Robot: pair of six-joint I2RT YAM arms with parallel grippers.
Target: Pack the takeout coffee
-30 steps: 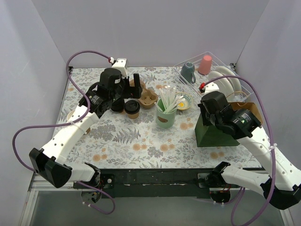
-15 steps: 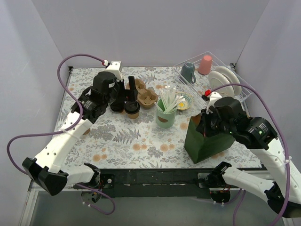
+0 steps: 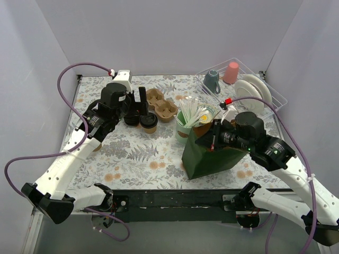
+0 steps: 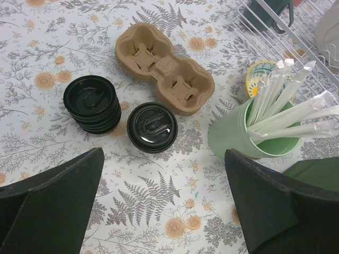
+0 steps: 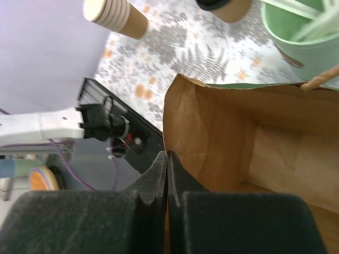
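The takeout coffee point(image 3: 149, 121), a brown paper cup with a black lid, stands on the floral table just in front of the brown two-pocket carrier point(image 3: 162, 104). In the left wrist view the cup point(image 4: 152, 127) sits below the carrier point(image 4: 165, 75). My left gripper point(image 3: 139, 103) is open and empty above the cup, its jaws wide apart point(image 4: 163, 157). My right gripper point(image 3: 212, 138) is shut on the rim of the green paper bag point(image 3: 212, 156). The bag's brown inside point(image 5: 238, 127) looks empty, and the jaws pinch its edge point(image 5: 167, 159).
A black stack of lids point(image 4: 92, 104) stands left of the cup. A green cup of wrapped straws point(image 3: 186, 129) stands against the bag. A small plate point(image 3: 205, 114) lies behind it. A wire rack point(image 3: 265, 108) holds a teal mug point(image 3: 212, 80), a pink cup and plates. Stacked paper cups point(image 5: 114, 16) stand left.
My right gripper has pulled the green bag left, from the right side toward the table's middle, next to the straw cup. My left gripper has shifted slightly left above the cup.
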